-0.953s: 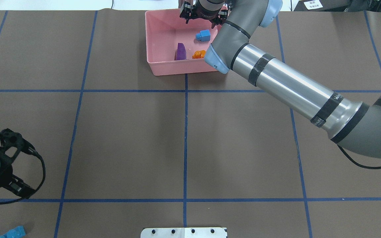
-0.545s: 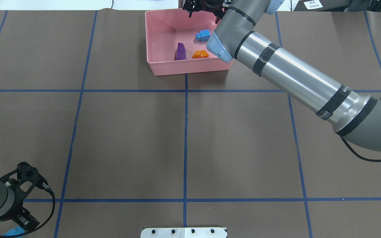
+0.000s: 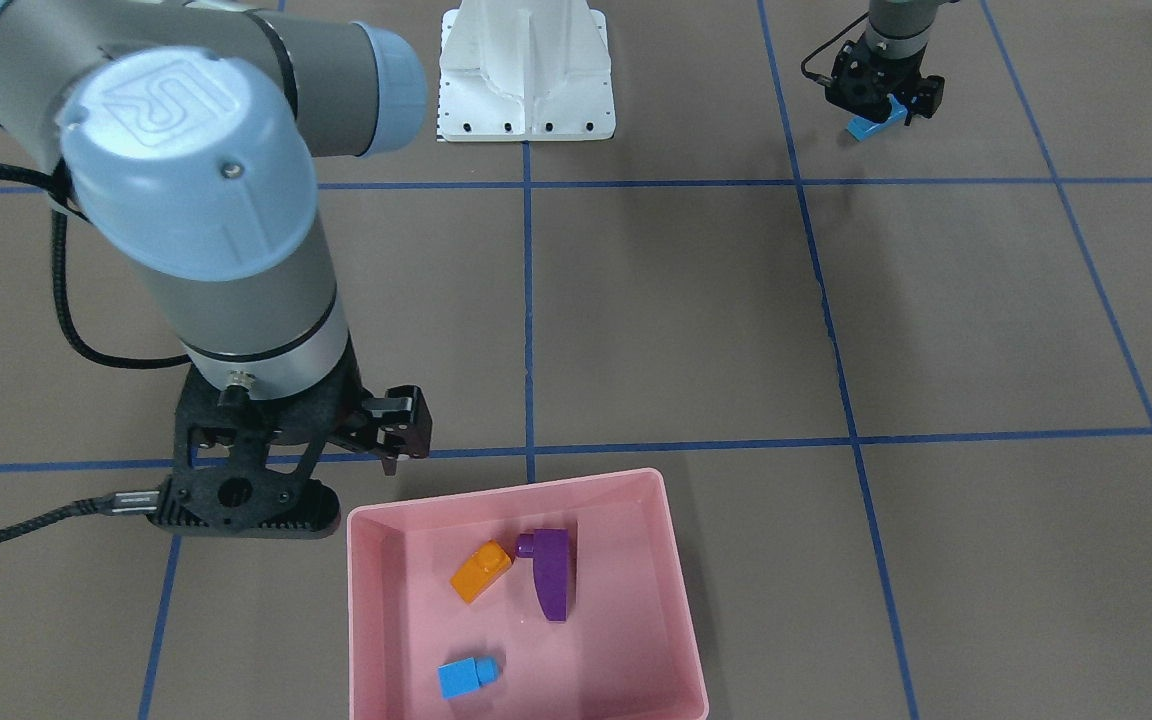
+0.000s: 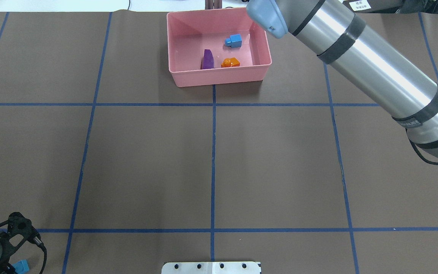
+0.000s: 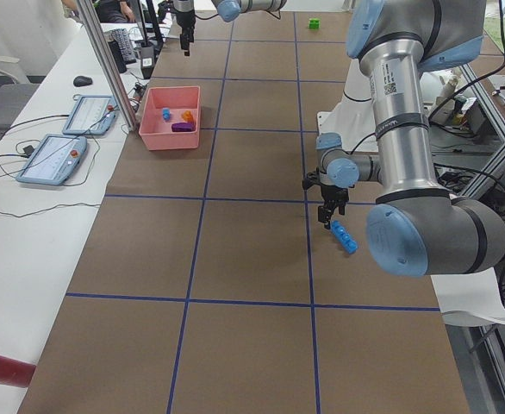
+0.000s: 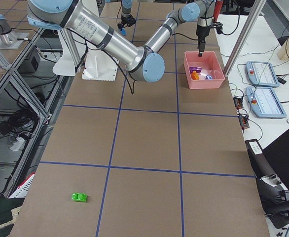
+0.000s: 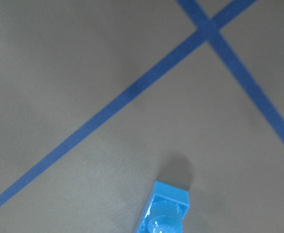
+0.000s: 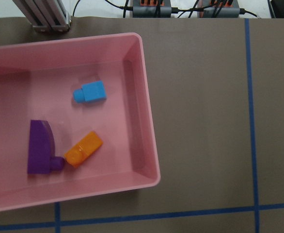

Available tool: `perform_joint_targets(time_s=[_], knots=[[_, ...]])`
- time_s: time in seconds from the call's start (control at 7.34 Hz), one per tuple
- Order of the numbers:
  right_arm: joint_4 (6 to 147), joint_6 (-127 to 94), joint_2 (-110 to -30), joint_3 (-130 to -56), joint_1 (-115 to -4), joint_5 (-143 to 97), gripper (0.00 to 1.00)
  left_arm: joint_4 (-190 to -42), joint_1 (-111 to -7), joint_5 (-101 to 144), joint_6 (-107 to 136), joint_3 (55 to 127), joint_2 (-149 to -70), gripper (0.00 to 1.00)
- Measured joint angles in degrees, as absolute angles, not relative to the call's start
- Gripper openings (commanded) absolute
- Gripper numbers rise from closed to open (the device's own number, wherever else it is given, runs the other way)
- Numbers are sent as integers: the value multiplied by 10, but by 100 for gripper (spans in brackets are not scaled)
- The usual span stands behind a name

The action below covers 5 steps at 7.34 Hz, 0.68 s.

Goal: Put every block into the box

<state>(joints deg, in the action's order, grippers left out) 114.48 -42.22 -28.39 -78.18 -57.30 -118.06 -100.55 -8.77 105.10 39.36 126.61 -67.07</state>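
The pink box (image 4: 219, 78) stands at the table's far middle and holds the orange block (image 4: 230, 62), the purple block (image 4: 208, 59) and the small blue block (image 4: 234, 40). They show from above in the right wrist view: the box (image 8: 149, 121), the orange block (image 8: 84, 148), the purple block (image 8: 39, 153), the small blue block (image 8: 90, 92). My right gripper (image 3: 336, 440) hangs open and empty, high beside the box (image 3: 506, 487). My left gripper (image 3: 881, 110) is open, low over the long blue block (image 3: 876, 124), which also shows in the left wrist view (image 7: 164, 211). The green block (image 6: 79, 197) lies alone at the right end.
The white robot base (image 3: 526, 70) sits at the near middle edge. An aluminium post (image 8: 42, 14) stands just behind the box. Blue tape lines grid the brown table. Tablets (image 5: 89, 112) lie on the side bench beyond the table's far edge.
My right arm has lifted and swung right, away from over the box, its gripper leaving the overhead view. My left gripper has moved toward the near left corner, over the long blue block.
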Motion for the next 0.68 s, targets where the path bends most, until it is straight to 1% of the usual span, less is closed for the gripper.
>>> perform_joint_targets(time_s=[0.27,0.68], knots=[[1232,-310,-318,-832,-608,-1191,100,-1044,-79,1052,395,1237,-664,100],[1297,-240,-329,-860,-641,-1205,100,-1056,-76,1058,396,1233,-660,100]])
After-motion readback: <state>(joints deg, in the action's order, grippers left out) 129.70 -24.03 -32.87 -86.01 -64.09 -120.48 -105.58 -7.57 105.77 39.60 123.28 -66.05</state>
